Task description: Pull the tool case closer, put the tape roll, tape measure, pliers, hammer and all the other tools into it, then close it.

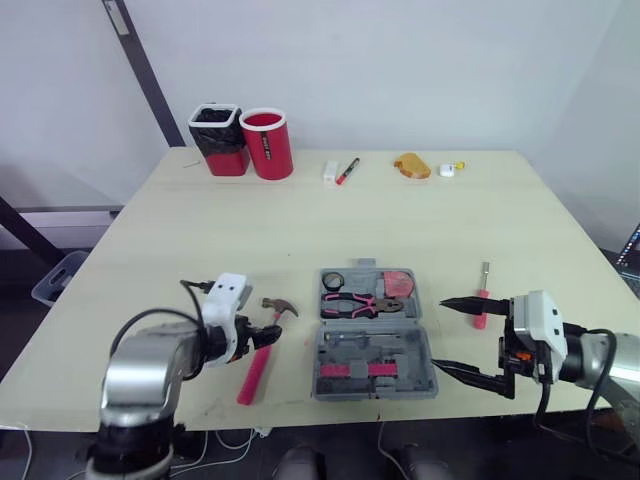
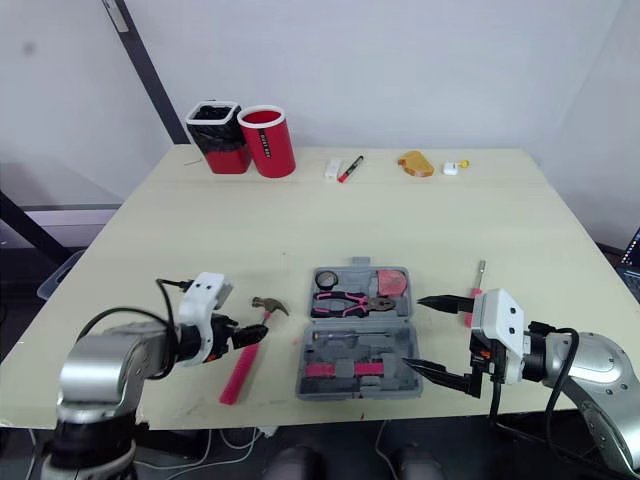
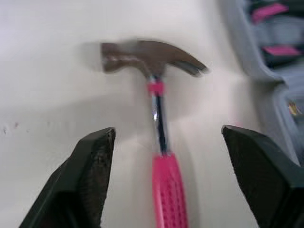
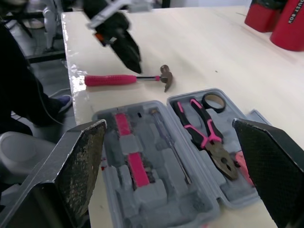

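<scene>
The grey tool case (image 1: pixel 410 355) lies open near the table's front edge. Its far half holds pink-handled pliers (image 1: pixel 360 303), a black tape roll (image 1: pixel 333 279) and a red tape measure (image 1: pixel 398 285). A hammer (image 1: pixel 262 350) with a pink handle lies on the table just left of the case. My left gripper (image 1: pixel 265 335) is open, its fingers (image 3: pixel 90 166) straddling the hammer's shaft (image 3: pixel 159 128) without closing on it. My right gripper (image 1: pixel 440 334) stands open just right of the case, holding nothing. A red screwdriver (image 1: pixel 481 305) lies on the table beyond it.
At the table's far side stand a round red bin (image 1: pixel 267 143) and a black-lined red bin (image 1: pixel 220 140). A red marker (image 1: pixel 346 171), a small white block (image 1: pixel 330 171), a yellow object (image 1: pixel 412 165) and a small white piece (image 1: pixel 450 169) also lie there.
</scene>
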{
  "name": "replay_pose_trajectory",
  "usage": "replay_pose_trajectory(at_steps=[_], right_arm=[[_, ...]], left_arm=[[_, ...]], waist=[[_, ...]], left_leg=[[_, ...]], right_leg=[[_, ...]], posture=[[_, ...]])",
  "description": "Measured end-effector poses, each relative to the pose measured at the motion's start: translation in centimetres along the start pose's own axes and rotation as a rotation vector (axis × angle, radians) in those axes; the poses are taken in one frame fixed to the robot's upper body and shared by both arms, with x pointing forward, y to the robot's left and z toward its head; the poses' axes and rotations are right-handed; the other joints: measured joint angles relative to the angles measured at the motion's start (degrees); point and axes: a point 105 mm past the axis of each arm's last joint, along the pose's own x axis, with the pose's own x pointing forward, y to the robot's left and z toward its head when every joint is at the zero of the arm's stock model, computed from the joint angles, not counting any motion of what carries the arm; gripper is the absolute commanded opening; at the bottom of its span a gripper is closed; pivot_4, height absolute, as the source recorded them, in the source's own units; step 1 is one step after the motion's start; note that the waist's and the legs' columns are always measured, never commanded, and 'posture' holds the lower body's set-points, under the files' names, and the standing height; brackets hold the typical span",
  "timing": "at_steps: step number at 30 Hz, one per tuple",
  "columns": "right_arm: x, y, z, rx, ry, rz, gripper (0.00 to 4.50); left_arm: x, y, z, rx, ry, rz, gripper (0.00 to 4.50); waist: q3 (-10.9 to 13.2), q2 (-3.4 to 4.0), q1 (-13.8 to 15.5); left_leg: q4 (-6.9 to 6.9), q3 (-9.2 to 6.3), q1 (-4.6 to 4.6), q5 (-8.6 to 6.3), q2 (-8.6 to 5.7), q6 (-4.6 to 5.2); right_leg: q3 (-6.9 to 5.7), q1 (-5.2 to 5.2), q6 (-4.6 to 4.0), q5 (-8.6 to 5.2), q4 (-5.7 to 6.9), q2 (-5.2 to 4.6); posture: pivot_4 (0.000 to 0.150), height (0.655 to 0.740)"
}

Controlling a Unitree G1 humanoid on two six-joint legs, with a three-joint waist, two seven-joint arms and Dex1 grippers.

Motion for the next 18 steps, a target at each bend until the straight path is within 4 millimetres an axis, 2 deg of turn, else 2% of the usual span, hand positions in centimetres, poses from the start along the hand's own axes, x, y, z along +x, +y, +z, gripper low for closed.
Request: replay_pose_trajectory(at_steps=[2, 5, 8, 15, 18], right_arm=[[-0.1, -0.1, 0.0, -0.001, 0.0, -0.004, 4.5], [-0.1, -0.1, 0.0, -0.001, 0.002, -0.002, 4.5], [-0.1, 0.1, 0.0, 0.002, 0.005, 0.016, 4.5], [-0.2, -0.4, 0.5, -0.015, 0.016, 0.04, 4.5], [-0.3, -0.5, 0.6, -0.021, 0.02, 0.044, 4.5]], left_arm=[[-0.4, -0.3, -1.0, 0.011, -0.067, -0.004, 3.95], [-0.1, -0.3, -0.7, 0.066, -0.127, 0.034, 3.95], [1.3, -0.5, 0.2, 0.093, -0.184, 0.102, 3.95], [4.7, -1.1, -0.4, 0.051, -0.162, 0.139, 3.95], [5.2, -0.9, -0.6, 0.052, -0.155, 0.165, 3.95]], waist=[[0.0, -0.03, 0.4], [0.0, -0.06, 0.7], [-0.1, -0.08, 0.6], [-0.1, -0.09, 0.3], [-0.1, -0.09, 0.3]], left_leg=[[0.01, 0.04, 0.05, 0.0, -0.01, 0.0], [0.04, 0.0, 0.06, 0.01, -0.06, 0.0], [0.07, -0.02, 0.05, 0.01, -0.15, 0.01], [0.07, -0.06, 0.05, 0.0, -0.16, 0.01], [0.07, -0.07, 0.04, 0.0, -0.16, 0.01]], right_leg=[[0.0, 0.03, -0.01, 0.0, 0.0, -0.04], [0.03, 0.09, -0.01, 0.0, 0.0, -0.04], [0.13, 0.13, 0.0, 0.0, 0.0, -0.04], [0.14, 0.12, 0.01, 0.01, 0.0, 0.01], [0.14, 0.12, 0.01, 0.0, 0.0, 0.02]], posture=[[0.15, 0.74], [0.15, 0.74], [0.15, 0.74], [0.15, 0.74], [0.15, 0.74]])
